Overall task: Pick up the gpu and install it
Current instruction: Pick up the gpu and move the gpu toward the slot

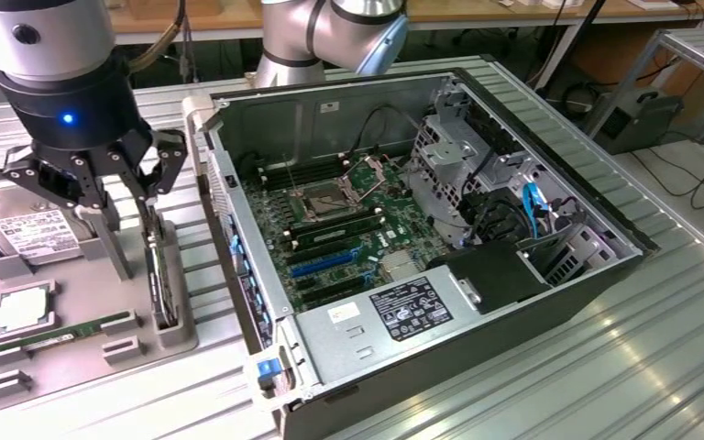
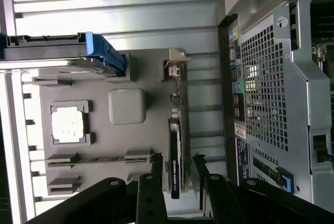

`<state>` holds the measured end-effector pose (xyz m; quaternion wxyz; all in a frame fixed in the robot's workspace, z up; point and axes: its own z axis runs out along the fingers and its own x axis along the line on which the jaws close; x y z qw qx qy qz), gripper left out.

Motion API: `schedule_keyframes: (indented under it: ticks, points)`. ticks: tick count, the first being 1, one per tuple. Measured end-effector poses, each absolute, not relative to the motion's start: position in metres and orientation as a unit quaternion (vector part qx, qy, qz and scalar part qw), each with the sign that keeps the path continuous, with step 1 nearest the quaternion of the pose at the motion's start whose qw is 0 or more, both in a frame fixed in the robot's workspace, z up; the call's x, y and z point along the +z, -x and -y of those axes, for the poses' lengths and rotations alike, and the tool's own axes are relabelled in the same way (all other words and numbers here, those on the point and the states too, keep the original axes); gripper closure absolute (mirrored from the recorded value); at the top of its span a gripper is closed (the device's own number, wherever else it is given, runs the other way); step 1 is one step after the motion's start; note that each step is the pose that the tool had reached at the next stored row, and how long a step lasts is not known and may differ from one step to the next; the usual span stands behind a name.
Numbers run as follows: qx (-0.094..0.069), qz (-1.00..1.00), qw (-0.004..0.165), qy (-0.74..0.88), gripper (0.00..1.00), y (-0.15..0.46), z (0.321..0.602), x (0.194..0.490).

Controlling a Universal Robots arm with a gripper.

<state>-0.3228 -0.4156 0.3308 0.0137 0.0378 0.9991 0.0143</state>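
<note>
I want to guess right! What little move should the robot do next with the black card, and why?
Probably lower the tool further over the gpu: its open fingers sit on either side of the card, which stands on edge in the grey holder.

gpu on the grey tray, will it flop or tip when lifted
Probably stiff: the gpu is a flat circuit card. Thin, so likely light. Standing on edge in the grey tray, it may tip if nudged sideways.

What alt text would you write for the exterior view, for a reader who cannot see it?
An open gripper straddles the gpu, which stands on edge in a grey parts tray beside an open computer case lying on its side.
</note>
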Motion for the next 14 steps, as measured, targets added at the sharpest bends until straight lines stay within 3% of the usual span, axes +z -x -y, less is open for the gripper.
schedule_keyframes:
  ticks: [14]
  points:
    - [0.014,-0.999,0.014,-0.038,0.64,0.323,0.416,0.301]
